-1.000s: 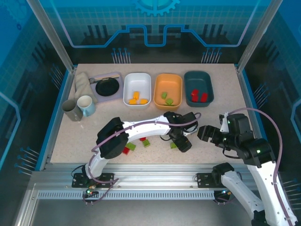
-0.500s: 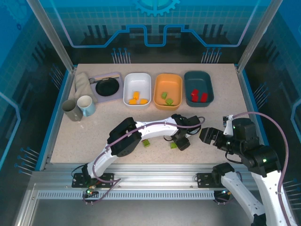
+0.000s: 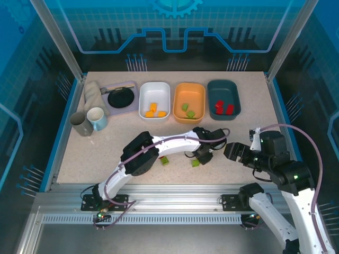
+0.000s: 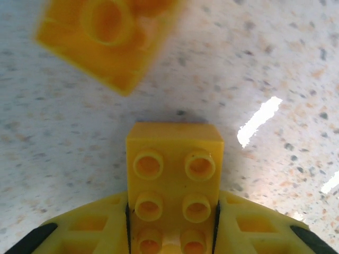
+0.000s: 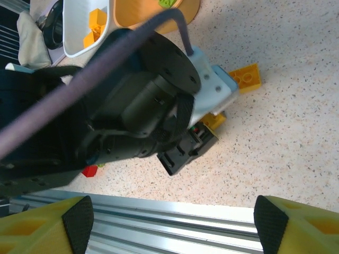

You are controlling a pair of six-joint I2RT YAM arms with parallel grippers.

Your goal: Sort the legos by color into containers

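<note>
Top external view shows three containers in a row at the far side of the tabletop (image 3: pixel 95 153): a white container (image 3: pixel 154 94), an orange container (image 3: pixel 189 94) and a dark teal container (image 3: pixel 223 92). The white one holds about three yellow-orange legos (image 3: pixel 153 110); they lie close together, so this count is not sure. The orange one holds two green legos (image 3: pixel 190 113), and the teal one holds two red legos (image 3: pixel 229 109). Two loose green legos (image 3: pixel 164 160) lie on the tabletop nearer the front, one beside the bent left arm (image 3: pixel 159 144), one just beside the left tool (image 3: pixel 203 154).

In the left wrist view the left tool is clenched on a yellow lego (image 4: pixel 174 174). Its two yellow fingers (image 4: pixel 90 233) press on both sides of the piece. Three pairs of studs are visible, and the nearest pair is cut off by the bottom edge. A second yellow lego (image 4: pixel 108 37) lies on the tabletop just beyond, apart from the held one, turned at an angle, blurred and cut off by the top edge.

In the right wrist view the right tool (image 5: pixel 174 225) is released: its fingertips stand far apart at the bottom corners with nothing between them. The dark body of the left arm hides much of the tabletop here. A single red lego (image 5: pixel 90 170) is partly visible at the edge of that arm.
</note>
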